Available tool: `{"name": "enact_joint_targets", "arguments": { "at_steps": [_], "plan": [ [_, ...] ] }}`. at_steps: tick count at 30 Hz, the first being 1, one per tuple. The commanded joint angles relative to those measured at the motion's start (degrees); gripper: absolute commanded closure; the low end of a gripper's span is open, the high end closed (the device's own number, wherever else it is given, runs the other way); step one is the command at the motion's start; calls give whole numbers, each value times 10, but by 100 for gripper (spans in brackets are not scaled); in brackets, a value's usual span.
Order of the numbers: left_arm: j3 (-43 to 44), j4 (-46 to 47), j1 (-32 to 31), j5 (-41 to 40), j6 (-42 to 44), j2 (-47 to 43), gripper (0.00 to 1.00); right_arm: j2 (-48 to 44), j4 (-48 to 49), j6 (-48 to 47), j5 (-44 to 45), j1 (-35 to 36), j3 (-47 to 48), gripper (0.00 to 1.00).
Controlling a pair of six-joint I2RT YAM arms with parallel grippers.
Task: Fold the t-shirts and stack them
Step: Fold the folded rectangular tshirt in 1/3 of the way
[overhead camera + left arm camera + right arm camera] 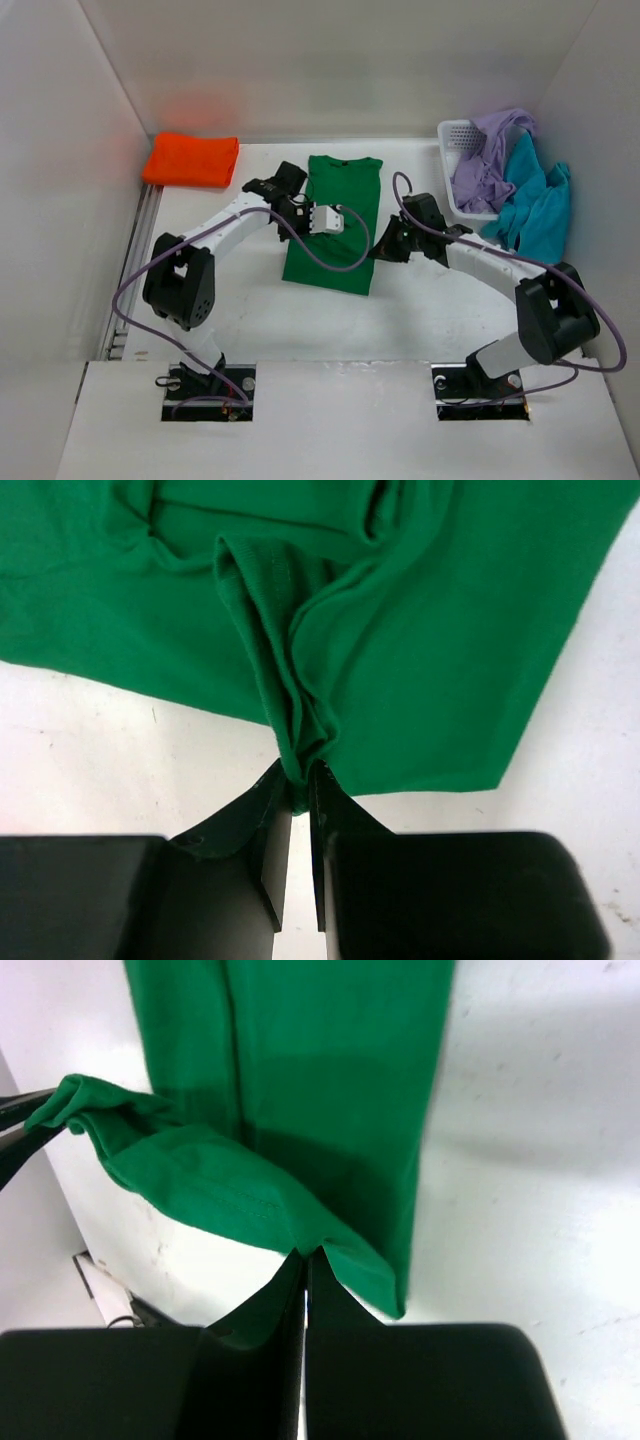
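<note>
The dark green t-shirt (340, 190) lies lengthwise in the middle of the table, folded narrow. My left gripper (298, 207) is at its left edge, shut on a bunched fold of the green cloth (298, 778). My right gripper (384, 246) is at its lower right edge, shut on the hem (306, 1254), which is lifted off the table. The orange t-shirt (192, 160) lies folded at the back left. The lavender t-shirt (492, 150) and the teal t-shirt (535, 205) hang crumpled over the basket at the back right.
The white mesh basket (455, 135) stands at the back right against the wall. White walls close in the table on the left, back and right. A metal rail (135, 260) runs along the left edge. Purple cables loop from both arms.
</note>
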Motion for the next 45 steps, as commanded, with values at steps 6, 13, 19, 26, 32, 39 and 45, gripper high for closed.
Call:
{"name": "enact_joint_targets", "arguments": {
  "at_steps": [6,13,19,26,32,39,45],
  "plan": [
    [49,30,18,20,-16,45,91,81,2,-53,-48,-31,80,100],
    [62,57,26,24,-17,75,90,153,-3,-61,-59,-45,128,98],
    [61,95,33,22,-23,94,81,176,19,-70,-47,-73,137,82],
    [63,198,57,-28,-77,98,58,183,74,-75,-45,-109,179,59],
    [61,190,82,-68,-46,30,48,140,59,-107,-24,-109,187,62],
    [-171,74,14,-32,142,-148,41,52,23,-76,19,-36,54,55],
    [-311,143,-41,-38,123,-196,38,-4,35,-9,56,27,-53,45]
  ]
}}
